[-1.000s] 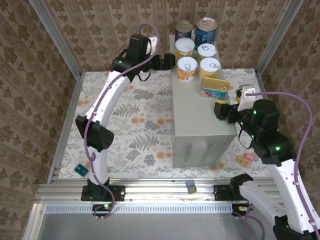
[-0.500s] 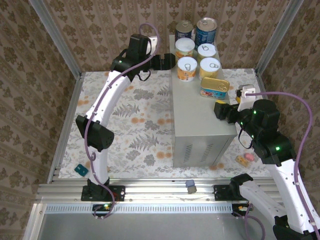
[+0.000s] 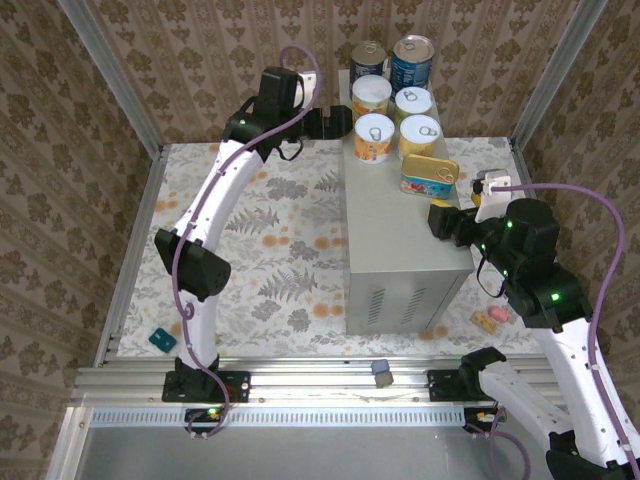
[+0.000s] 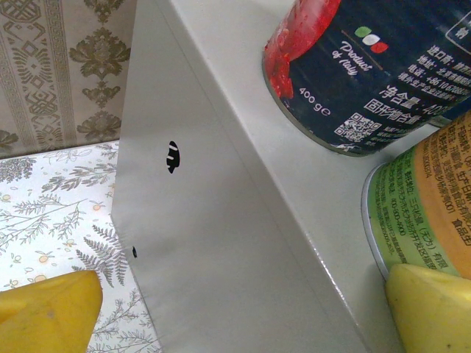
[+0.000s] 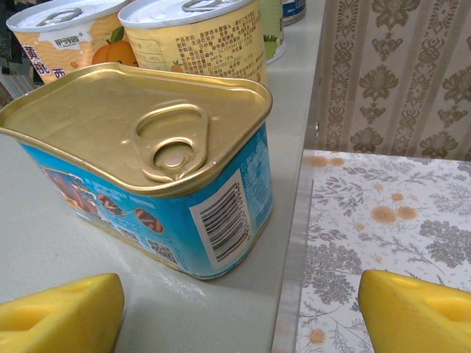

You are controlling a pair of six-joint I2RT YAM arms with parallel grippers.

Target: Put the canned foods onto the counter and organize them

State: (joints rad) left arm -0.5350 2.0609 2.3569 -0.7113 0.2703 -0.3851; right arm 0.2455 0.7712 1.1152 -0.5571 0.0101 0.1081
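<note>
While the view from above showed the canned foods [image 3: 374, 136] all grouped at the far end of the counter [image 3: 400, 235], my left gripper [image 3: 328, 123] hung spread wide and empty just off the counter's left edge. My right gripper [image 3: 440, 218] waited empty, jaws apart, just short of the oblong tin [image 3: 430, 173]. At my left wrist, one of the pads [image 4: 430, 309] was almost against an orange-labelled can [image 4: 430, 198], with a dark-blue tin [image 4: 353, 66] just beyond. I judged that a careless sideways swing would shove that can into its neighbours or tip the tall tin. At my right wrist, the oblong tin lay near the counter's right edge, and my outer pad [image 5: 419, 309] hung out over the floral cloth [image 5: 383, 220]. A forward nudge or lopsided close could slide the tin off, and dropping lower could catch that pad on the rim.
</note>
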